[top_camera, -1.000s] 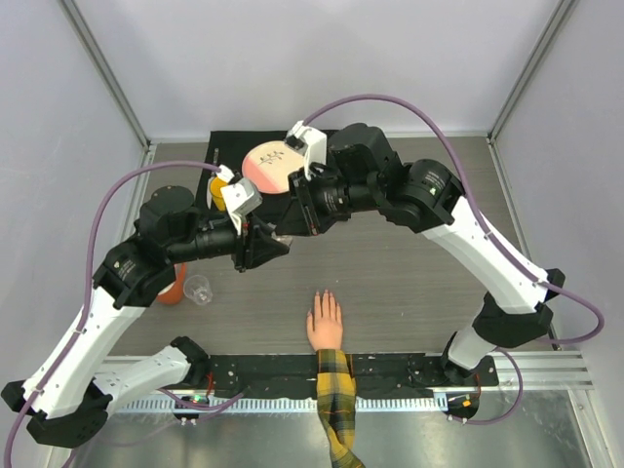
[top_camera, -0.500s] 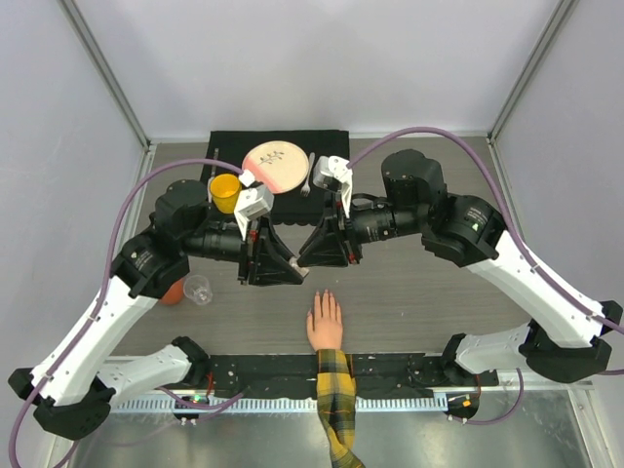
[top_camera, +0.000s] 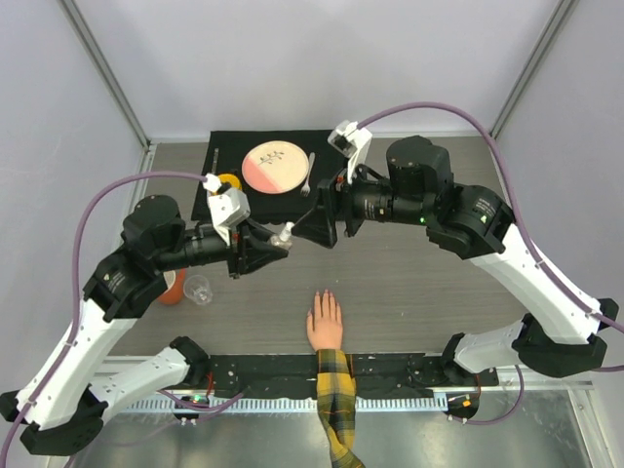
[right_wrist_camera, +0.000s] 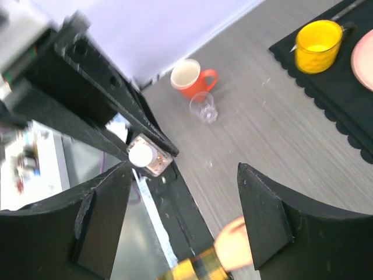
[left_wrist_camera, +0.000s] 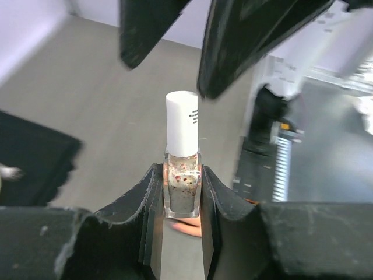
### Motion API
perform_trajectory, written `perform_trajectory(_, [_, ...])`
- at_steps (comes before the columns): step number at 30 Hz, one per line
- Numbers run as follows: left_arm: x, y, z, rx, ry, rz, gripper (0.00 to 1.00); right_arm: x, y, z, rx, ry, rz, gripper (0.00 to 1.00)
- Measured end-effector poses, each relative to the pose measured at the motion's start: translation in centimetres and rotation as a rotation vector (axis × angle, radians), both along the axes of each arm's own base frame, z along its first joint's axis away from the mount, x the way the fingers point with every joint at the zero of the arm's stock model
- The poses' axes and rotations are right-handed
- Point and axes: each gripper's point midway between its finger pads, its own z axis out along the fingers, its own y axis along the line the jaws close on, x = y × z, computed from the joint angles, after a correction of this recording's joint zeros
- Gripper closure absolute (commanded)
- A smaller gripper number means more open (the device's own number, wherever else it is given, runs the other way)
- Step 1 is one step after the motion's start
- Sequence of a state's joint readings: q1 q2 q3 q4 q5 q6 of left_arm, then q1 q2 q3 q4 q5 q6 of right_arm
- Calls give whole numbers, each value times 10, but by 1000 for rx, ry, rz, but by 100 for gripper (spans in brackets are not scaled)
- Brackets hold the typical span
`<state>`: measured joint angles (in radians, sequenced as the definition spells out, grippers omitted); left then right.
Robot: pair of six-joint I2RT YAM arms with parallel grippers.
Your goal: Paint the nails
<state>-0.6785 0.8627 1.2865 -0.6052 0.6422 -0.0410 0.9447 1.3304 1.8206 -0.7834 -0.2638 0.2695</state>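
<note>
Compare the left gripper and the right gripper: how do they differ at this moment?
The left gripper is shut on the small bottle; the right gripper is open and holds nothing. The left gripper reaches in from the left, the right gripper from the right, facing it. Both are black and two-fingered, above the table.
</note>
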Motion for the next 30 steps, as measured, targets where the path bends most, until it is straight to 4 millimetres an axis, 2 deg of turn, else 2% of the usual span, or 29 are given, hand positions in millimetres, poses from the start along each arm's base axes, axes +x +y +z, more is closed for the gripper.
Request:
perform_trajectory(5, [33, 17, 0, 27, -131, 193, 100, 21, 4, 30, 75, 44, -141, 22])
perform_trajectory(7, [45, 21, 2, 35, -163, 247, 100, 29, 8, 36, 93, 58, -177, 27])
perform_trajectory(9, [55, 23, 3, 44, -189, 291, 100, 36, 14, 37, 96, 72, -208, 36])
perform_trajectory(15, [77, 25, 0, 74, -213, 368, 100, 51, 38, 22, 60, 123, -250, 41])
perform_trajectory(19, [80, 26, -1, 79, -216, 383, 100, 51, 47, 7, 19, 150, -250, 51])
perform_trajectory(22, [82, 26, 2, 71, -225, 391, 100, 50, 48, 5, 16, 159, -249, 56])
perform_trajectory(26, [82, 27, 4, 65, -226, 395, 100, 49, 48, 5, 18, 165, -245, 68])
perform_trajectory(30, [81, 25, 4, 55, -215, 389, 100, 47, 49, 4, 17, 171, -238, 69])
